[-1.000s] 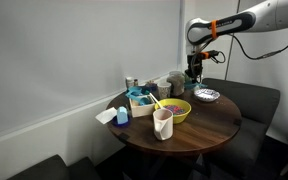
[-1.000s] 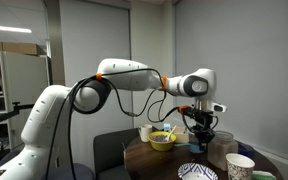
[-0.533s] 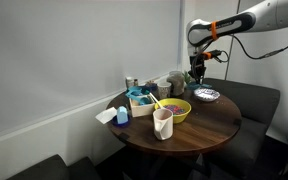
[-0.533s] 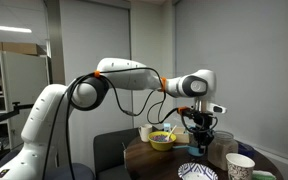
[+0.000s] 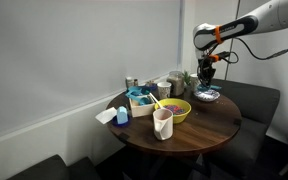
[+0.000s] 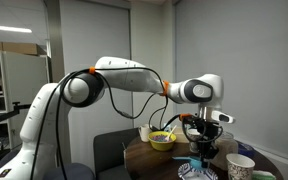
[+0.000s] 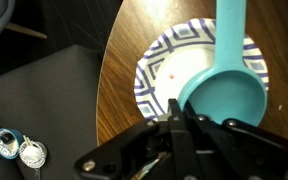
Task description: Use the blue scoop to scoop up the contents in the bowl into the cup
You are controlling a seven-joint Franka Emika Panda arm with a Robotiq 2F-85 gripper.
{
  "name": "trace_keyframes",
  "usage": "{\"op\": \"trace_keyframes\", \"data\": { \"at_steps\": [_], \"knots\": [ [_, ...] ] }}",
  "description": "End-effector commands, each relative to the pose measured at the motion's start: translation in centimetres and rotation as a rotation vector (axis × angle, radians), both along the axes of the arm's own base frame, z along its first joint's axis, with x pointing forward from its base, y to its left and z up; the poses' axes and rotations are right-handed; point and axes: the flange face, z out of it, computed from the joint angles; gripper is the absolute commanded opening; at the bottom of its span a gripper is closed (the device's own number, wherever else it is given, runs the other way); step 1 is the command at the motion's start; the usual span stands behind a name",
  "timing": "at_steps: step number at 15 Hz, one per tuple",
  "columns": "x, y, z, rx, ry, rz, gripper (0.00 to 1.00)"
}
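My end effector (image 7: 174, 108) is clamped shut, pinching the rim of the blue scoop (image 7: 224, 95), which hangs just above the patterned white bowl (image 7: 156, 75). The yellow bowl (image 5: 174, 111) and the cup (image 5: 162, 123) stand well away from it across the table (image 5: 212, 124).
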Motion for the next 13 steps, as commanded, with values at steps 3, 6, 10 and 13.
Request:
{"op": "trace_keyframes", "data": {
  "at_steps": [3, 6, 10, 13],
  "knots": [
    [-1.5, -0.8, -2.1, 0.014, -0.002, -0.018, 0.32],
    [-1.9, -1.5, -0.5, 0.000, -0.039, -0.007, 0.51],
    [-1.2, 4.0, 7.8, -0.045, -0.214, 0.134, 0.78],
    [-0.6, 4.4, 8.1, -0.043, -0.206, 0.127, 0.75]
  ]
}}
